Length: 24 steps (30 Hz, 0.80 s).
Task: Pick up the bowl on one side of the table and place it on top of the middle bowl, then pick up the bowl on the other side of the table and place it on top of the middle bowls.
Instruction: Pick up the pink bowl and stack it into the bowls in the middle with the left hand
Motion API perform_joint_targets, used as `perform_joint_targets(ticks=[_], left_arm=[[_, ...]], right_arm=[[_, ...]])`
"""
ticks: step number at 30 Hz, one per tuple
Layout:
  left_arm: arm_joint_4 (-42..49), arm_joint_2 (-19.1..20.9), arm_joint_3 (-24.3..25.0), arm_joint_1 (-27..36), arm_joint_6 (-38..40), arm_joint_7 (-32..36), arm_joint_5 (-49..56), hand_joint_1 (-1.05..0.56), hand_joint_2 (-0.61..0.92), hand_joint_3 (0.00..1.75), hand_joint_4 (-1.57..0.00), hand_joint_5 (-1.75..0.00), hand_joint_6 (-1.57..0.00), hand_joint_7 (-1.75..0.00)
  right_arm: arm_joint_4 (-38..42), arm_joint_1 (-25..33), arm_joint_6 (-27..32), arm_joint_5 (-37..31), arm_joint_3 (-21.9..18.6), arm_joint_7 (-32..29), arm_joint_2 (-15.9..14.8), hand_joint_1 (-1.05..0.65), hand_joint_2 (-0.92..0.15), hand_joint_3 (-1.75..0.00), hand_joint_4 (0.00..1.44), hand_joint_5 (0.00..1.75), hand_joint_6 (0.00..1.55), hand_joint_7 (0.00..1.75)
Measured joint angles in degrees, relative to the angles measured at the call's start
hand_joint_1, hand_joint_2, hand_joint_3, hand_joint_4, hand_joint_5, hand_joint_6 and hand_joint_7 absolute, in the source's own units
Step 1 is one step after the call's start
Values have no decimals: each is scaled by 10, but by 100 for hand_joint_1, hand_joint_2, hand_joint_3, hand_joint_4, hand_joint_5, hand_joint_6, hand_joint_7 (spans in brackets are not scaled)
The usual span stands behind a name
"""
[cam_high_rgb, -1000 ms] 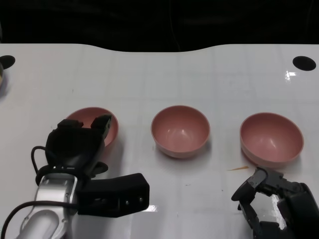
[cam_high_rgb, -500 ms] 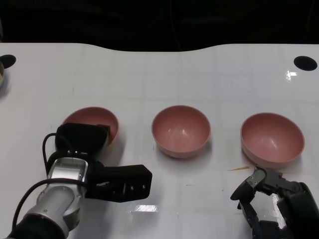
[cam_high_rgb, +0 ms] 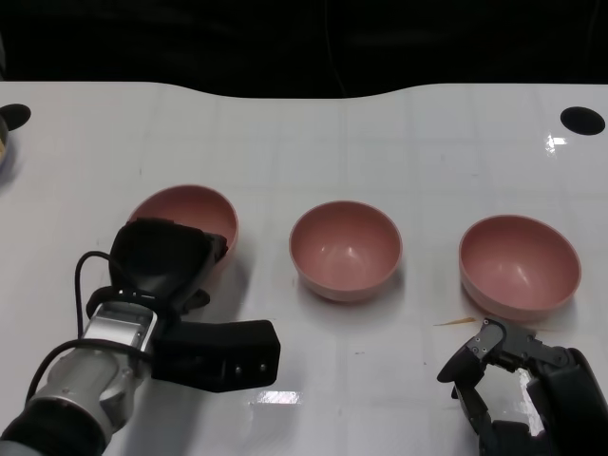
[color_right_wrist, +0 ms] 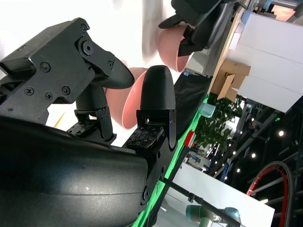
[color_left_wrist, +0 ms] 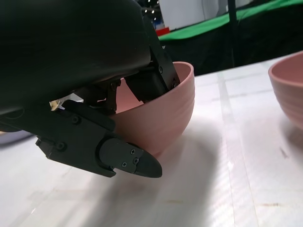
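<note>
Three pink bowls stand in a row across the white table (cam_high_rgb: 313,142). The left bowl (cam_high_rgb: 190,211) is tilted, and my left hand (cam_high_rgb: 161,261) grips its near rim. In the left wrist view fingers (color_left_wrist: 151,78) reach inside that left bowl (color_left_wrist: 163,113) and another finger (color_left_wrist: 123,158) lies under its outer wall. The middle bowl (cam_high_rgb: 344,249) and the right bowl (cam_high_rgb: 519,266) sit upright and untouched. My right hand (cam_high_rgb: 518,389) hovers near the table's front, just short of the right bowl, fingers apart and holding nothing. The right wrist view shows the middle bowl beyond the fingers (color_right_wrist: 158,94).
A black round hole (cam_high_rgb: 580,120) marks the table's far right corner, another hole (cam_high_rgb: 14,116) the far left. A small dish (cam_high_rgb: 4,144) is cut off at the left edge. A thin sliver (cam_high_rgb: 454,321) lies before the right bowl.
My left hand has closed over the left bowl's near rim, and the bowl has tipped and shifted slightly away from me. The right hand has barely moved.
</note>
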Motion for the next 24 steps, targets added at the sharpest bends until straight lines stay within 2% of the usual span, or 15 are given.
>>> perform_joint_targets(ticks=[1, 2, 3, 4, 8, 10, 12, 13, 14, 15, 17, 19, 20, 23, 24], left_arm=[[-3, 1, 0, 0, -2, 2, 0, -30, 92, 27, -81, -175, -118, -10], [-6, 2, 0, 0, -6, 9, 1, -30, 92, 22, -81, -175, -97, -68], [-10, 3, 0, 0, -10, 19, 2, -30, 92, 20, -81, -175, -82, -100], [-15, 5, -1, 0, -14, 29, 3, -30, 92, 18, -81, -175, -73, -120], [-25, 6, -1, 0, -19, 43, 4, -30, 92, 17, -80, -175, -67, -132], [-42, 10, -4, 1, -25, 47, 4, -26, 90, 15, -80, -175, -79, -115], [-75, 15, -4, 1, -50, 68, 3, -22, 88, 17, -82, -175, -81, -127], [-87, 16, -3, 0, -67, 77, 1, -19, 84, 20, -84, -175, -77, -143], [-96, 16, -3, 0, -81, 84, -1, -19, 82, 22, -84, -175, -76, -146], [-101, 15, -2, 0, -95, 88, -7, -20, 80, 26, -84, -175, -78, -139], [-106, 9, -2, 0, -114, 92, -16, -21, 63, 57, -86, -175, -76, -147], [-107, 3, -3, -1, -124, 92, -17, -21, 54, 69, -86, -175, -75, -153], [-107, 1, -4, -2, -127, 92, -17, -23, 54, 64, -86, -175, -79, -138], [-107, -9, -11, -10, -133, 91, -17, -26, 70, 31, -87, -173, -107, -64], [-107, -13, -13, -16, -135, 90, -17, -27, 73, 23, -86, -174, -113, -51]], right_arm=[[0, 0, 0, -1, 0, 0, 0, -12, -39, -123, 74, 150, 77, 126], [0, 0, 0, -1, 0, -1, 0, -11, -39, -123, 73, 150, 77, 126], [0, 0, 0, -1, 0, -1, 0, -10, -39, -123, 73, 150, 77, 126], [0, 0, 0, -1, 0, 0, 0, -10, -39, -123, 73, 150, 77, 126], [0, 0, 0, 1, 1, 0, 0, -9, -39, -123, 73, 151, 77, 126], [0, 0, 1, 1, 0, 0, 0, -11, -39, -122, 72, 151, 76, 126], [0, 0, 1, 1, 1, 0, 0, -11, -39, -123, 72, 151, 76, 126], [0, 0, 1, 1, 1, 0, 0, -10, -39, -123, 71, 151, 76, 126], [0, -1, 1, 1, 1, 1, 0, -10, -39, -122, 71, 151, 75, 126], [0, -1, 1, 2, 1, 2, 0, -10, -39, -122, 71, 152, 75, 126], [0, 0, 1, 6, 1, 5, 0, -10, -40, -121, 70, 153, 75, 127], [0, 0, 1, 8, 2, 7, 0, -10, -40, -120, 70, 153, 75, 127], [0, 0, 1, 10, 2, 8, 0, -9, -40, -120, 70, 154, 75, 128], [0, 0, 1, 15, 4, 14, 0, -10, -39, -122, 70, 155, 74, 130], [0, 0, 1, 16, 5, 15, 0, -10, -39, -122, 70, 155, 74, 131]])
